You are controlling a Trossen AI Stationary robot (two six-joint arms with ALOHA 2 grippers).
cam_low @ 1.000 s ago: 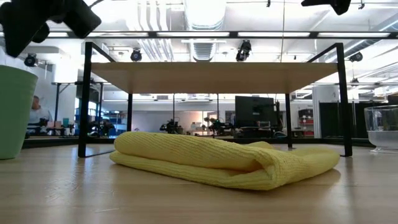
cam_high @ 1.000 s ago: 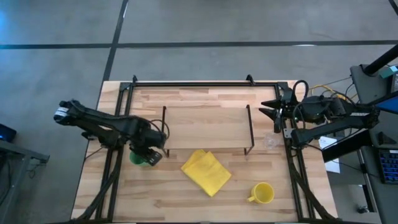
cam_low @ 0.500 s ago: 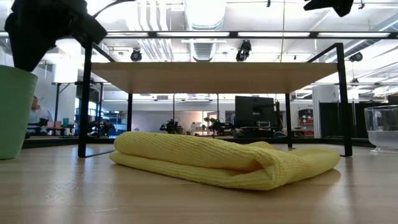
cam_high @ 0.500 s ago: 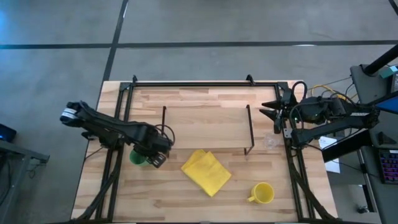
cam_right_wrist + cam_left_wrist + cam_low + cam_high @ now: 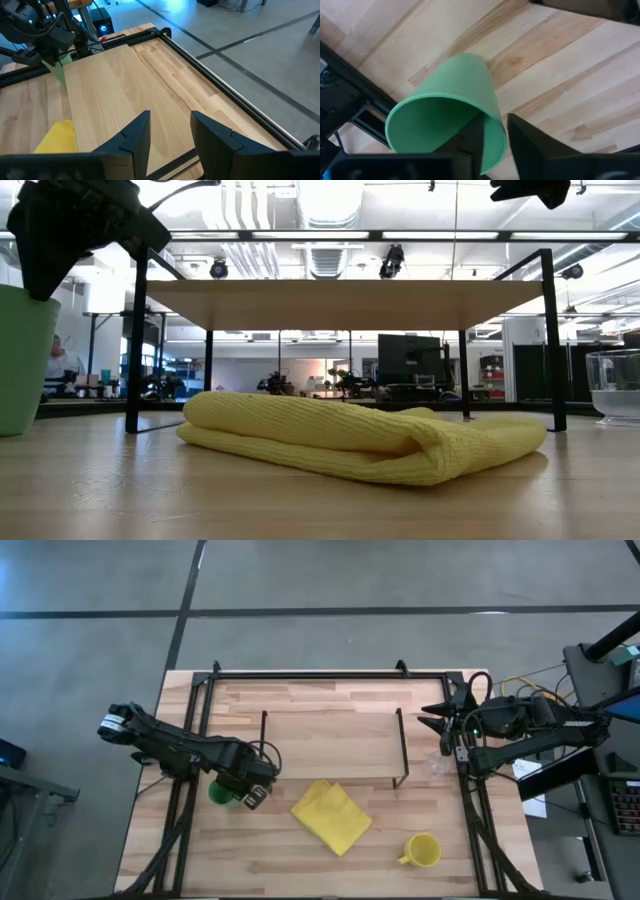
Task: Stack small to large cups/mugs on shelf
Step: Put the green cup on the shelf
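Since a second ago the left gripper (image 5: 250, 795) has come down a little at the shelf side of the green cup (image 5: 222, 794); its fingers now straddle the cup's rim, one inside and one outside, not yet pinched. That cup stands on the table (image 5: 300, 860) left of the shelf (image 5: 330, 735). I judge the thin rim could slip or the cup tip if the pinch lands off-centre. Over by the shelf's right end, the right gripper (image 5: 440, 723) waits with fingers apart

The cloth (image 5: 331, 816) lies before the shelf (image 5: 330, 739), cup (image 5: 222, 793) at its left, mug (image 5: 422, 850) right, probably a glass (image 5: 434, 767) beside the shelf.
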